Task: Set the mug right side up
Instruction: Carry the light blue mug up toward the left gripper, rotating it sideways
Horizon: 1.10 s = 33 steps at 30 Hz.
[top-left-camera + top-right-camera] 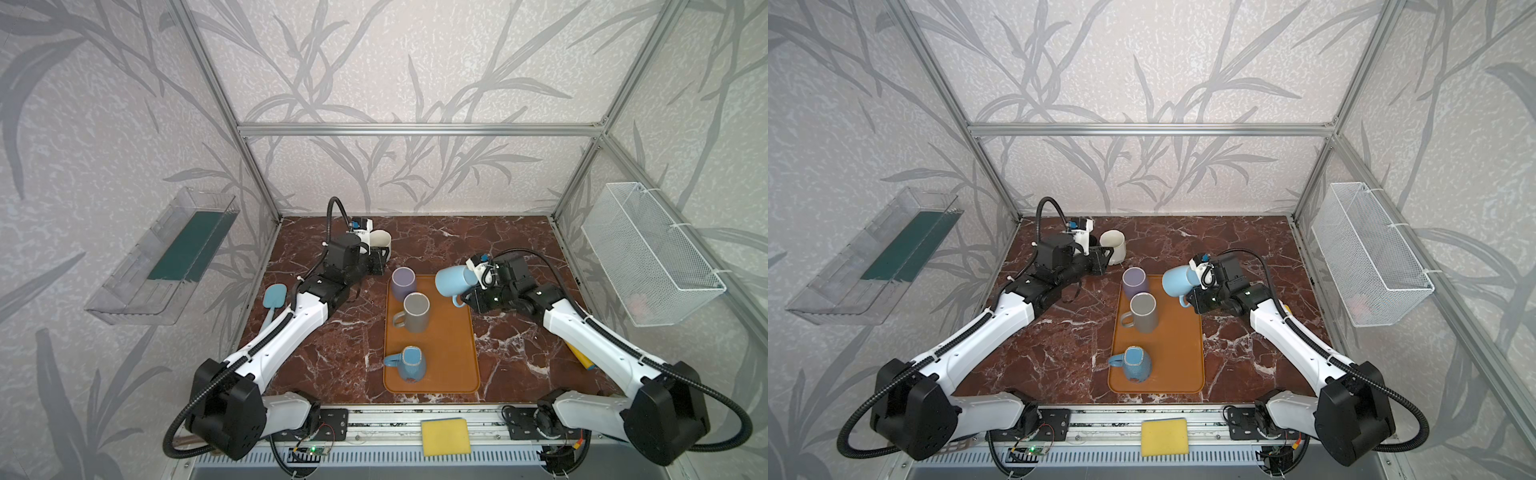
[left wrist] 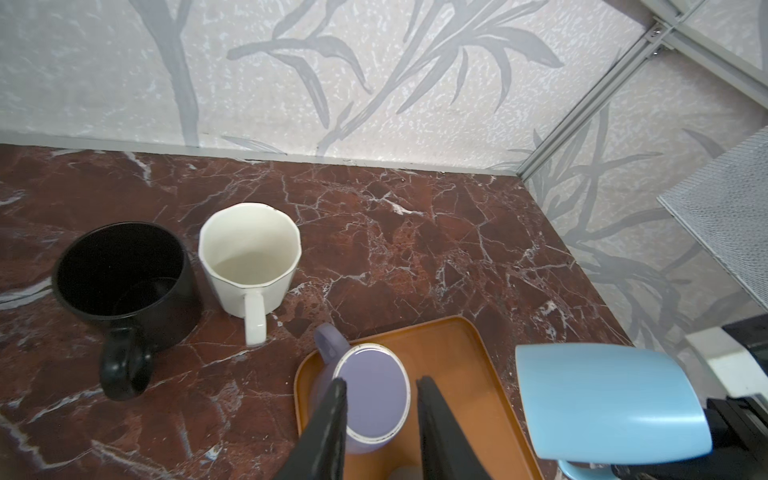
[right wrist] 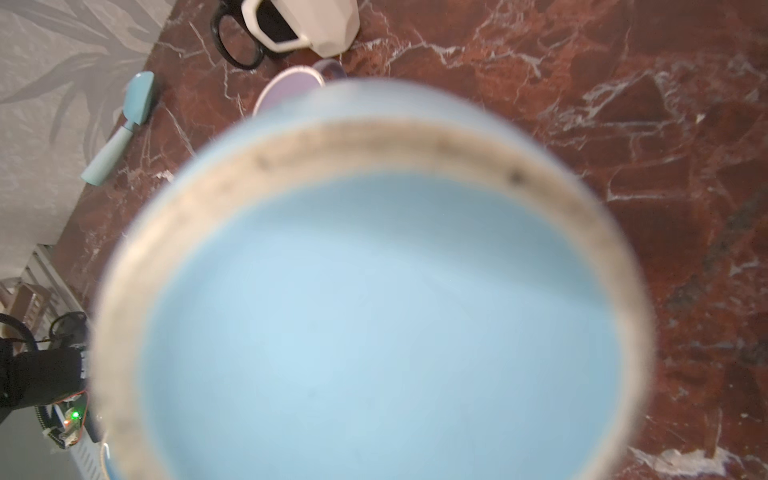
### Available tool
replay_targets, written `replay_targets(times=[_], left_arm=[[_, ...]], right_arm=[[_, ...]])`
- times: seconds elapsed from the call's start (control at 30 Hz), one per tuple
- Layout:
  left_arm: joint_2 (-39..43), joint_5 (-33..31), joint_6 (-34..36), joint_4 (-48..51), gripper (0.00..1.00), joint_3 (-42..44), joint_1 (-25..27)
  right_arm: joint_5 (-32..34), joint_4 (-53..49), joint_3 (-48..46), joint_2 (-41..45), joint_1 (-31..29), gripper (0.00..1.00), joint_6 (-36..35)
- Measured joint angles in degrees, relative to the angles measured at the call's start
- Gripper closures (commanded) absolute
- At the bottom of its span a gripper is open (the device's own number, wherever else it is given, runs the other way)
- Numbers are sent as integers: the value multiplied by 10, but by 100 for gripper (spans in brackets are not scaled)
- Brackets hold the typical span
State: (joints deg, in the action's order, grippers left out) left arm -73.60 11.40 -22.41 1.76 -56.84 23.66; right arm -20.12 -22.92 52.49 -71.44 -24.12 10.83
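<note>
Roughly halfway thru the flip. Smooth light-blue ceramic mug point(image 1: 452, 280) off the orange plastic tray point(image 1: 449, 357), up in the air over its far right corner, lying about horizontal: neither inverted nor upright. Right hand point(image 1: 468, 296) clenched on it, prob. at the loop handle hanging underneath; exact contact hidden behind the body. Left to do, by my read: rotate a further quarter turn so the mouth faces up, set down, let go. Left hand point(image 2: 381, 384) empty, fingers apart, hovering above the lilac mug point(image 1: 403, 282) sitting base-up on the tray, clear of the blue one. Mug itself: plain glossy pale blue, slightly tapered wall, handle same colour. Fills most of the right wrist view, blurred: flat blue disc inside a beige unglazed ring w/ dark specks. Looks like the foot, so mouth likely pointing away from that arm. No chips or contents visible. For ref: black mug point(image 2: 124, 274) and white faceted mug point(image 2: 249, 253) standing mouth-up on the red marble desk point(image 1: 519, 365).
</note>
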Motion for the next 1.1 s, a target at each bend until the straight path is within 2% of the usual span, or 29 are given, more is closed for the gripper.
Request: replay_targets(times=[0.4,0.8,1.1], left_arm=[[-9,89,-57,-56,68,4,15],[-19,172,-98,-110,68,4,18],[-49,254,-146,-187,68,4,18]], right_arm=[[-74,72,26,-20,28,100,25],[-141,150,90,-55,37,100,63],[-190,197,98,-64,40,100,103]])
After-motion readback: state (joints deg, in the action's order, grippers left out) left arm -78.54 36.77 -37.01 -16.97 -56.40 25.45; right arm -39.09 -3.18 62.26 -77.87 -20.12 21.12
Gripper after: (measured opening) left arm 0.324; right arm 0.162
